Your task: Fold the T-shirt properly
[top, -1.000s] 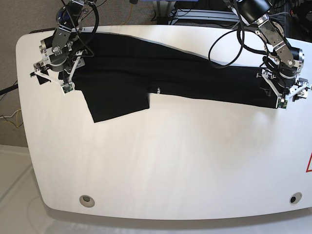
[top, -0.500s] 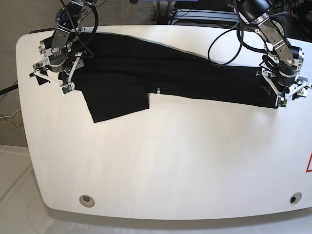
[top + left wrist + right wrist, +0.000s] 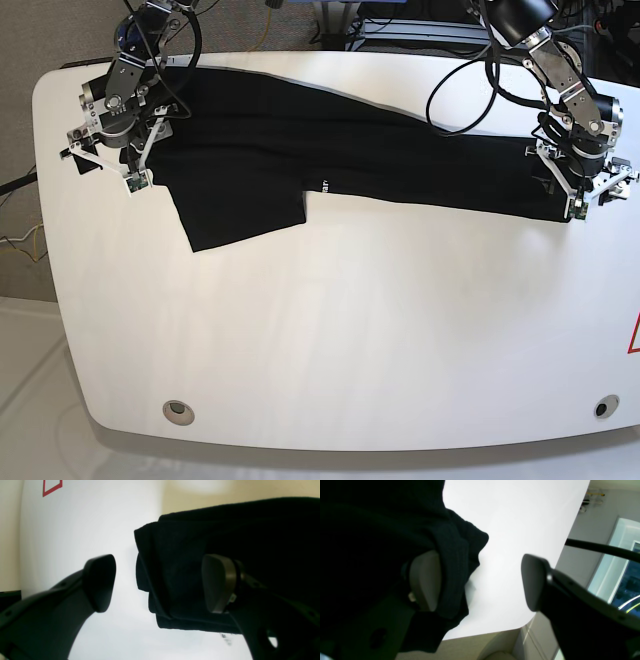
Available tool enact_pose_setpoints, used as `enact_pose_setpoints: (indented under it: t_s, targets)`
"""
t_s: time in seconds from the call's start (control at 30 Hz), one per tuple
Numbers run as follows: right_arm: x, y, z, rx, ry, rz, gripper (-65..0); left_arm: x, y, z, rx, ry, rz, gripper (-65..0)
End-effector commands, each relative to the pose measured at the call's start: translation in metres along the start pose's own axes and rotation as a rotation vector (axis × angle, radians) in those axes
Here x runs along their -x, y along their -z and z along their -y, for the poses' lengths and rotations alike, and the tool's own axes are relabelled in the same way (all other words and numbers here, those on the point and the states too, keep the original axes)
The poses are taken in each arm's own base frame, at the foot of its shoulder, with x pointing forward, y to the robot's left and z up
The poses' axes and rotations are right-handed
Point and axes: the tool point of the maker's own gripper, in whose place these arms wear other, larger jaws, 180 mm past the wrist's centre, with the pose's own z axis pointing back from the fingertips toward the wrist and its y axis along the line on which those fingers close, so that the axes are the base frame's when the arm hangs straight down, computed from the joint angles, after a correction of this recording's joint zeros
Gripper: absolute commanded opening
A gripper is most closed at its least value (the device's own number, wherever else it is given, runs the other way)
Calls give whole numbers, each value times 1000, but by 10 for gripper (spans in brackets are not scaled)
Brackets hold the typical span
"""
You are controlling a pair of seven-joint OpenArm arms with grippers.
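Currently you have the T-shirt (image 3: 340,150) stretched flat along the desk (image 3: 330,330) far edge; left gripper (image 3: 588,195) and right gripper (image 3: 108,150), jaws wide, straddle opposite ends, apparently ready to pinch both for folding.

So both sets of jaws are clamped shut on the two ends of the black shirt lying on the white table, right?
Not quite. Both wrist views show the jaws standing wide open: on the left gripper and right gripper, only one jaw overlaps an end of the T-shirt on the white table.
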Motion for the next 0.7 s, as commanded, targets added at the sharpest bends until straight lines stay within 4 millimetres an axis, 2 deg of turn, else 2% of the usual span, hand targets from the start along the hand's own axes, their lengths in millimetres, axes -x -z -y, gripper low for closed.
enact_pose_setpoints:
  t_s: [0.0,0.17,0.33,0.67]
  targets:
    - [-2,-4,8,28,1,11,-174,-13,-3,-11,-33,2,44,-139]
    - [6,-3,0,8,-9,-5,-174,-13,-3,-11,-33,2,44,-139]
    - [6,-4,-9,-13,14,-5,-174,-13,-3,-11,-33,2,44,-139]
    - [4,-5,-13,-20,14,1,-174,-13,-3,-11,-33,2,44,-139]
